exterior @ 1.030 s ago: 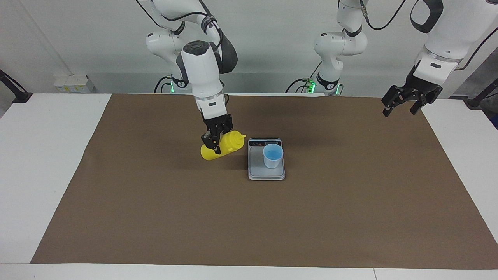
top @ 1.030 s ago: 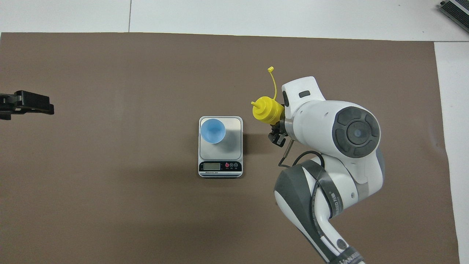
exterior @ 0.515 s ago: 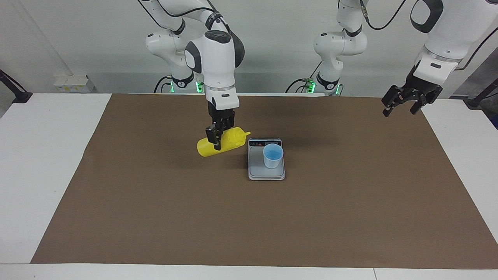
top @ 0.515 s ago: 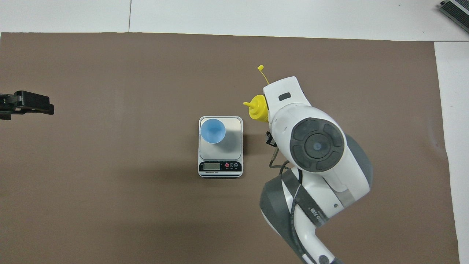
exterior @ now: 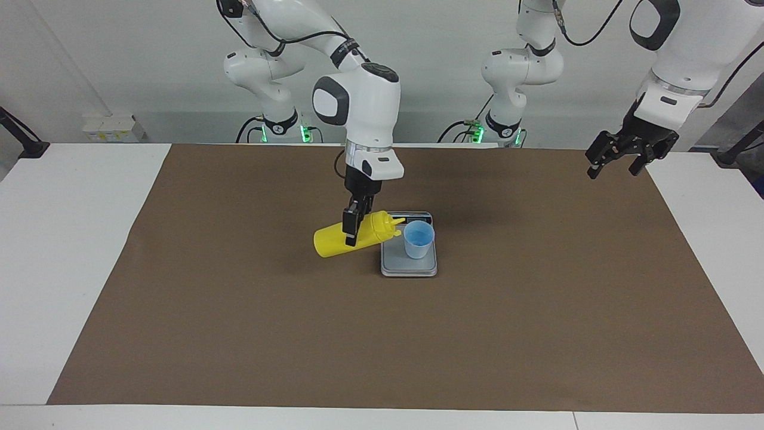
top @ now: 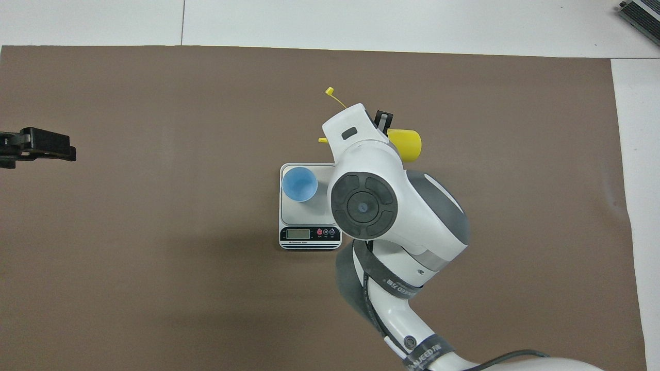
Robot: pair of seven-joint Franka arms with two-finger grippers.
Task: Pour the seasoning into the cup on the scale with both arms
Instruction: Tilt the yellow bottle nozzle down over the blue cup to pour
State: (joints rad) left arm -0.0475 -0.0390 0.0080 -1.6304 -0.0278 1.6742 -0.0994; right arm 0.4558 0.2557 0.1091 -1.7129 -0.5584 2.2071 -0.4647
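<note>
I tip the bottle (exterior: 349, 236), pinched in my right claw (exterior: 352, 230), frame centre, toward the cup (exterior: 418, 238) for pouring; left claw (exterior: 621, 156) spread, waiting upper right.

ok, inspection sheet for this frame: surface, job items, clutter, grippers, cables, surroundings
Surface: brown mat over a white table, flat.
Job's things: scale mid-mat, display edge toward the robots; blue cup upright on it; yellow bottle held tilted near level, nozzle over the scale and aimed at the cup, cap off on its strap.
Clutter: nothing seen.
Grippers: right gripper shut on the yellow bottle; left gripper open, waiting in the air over the mat edge at the left arm's end.
Cables: black cables run along both arms, off the mat.
Surroundings: pale wall, white box at the table's edge by the wall.
</note>
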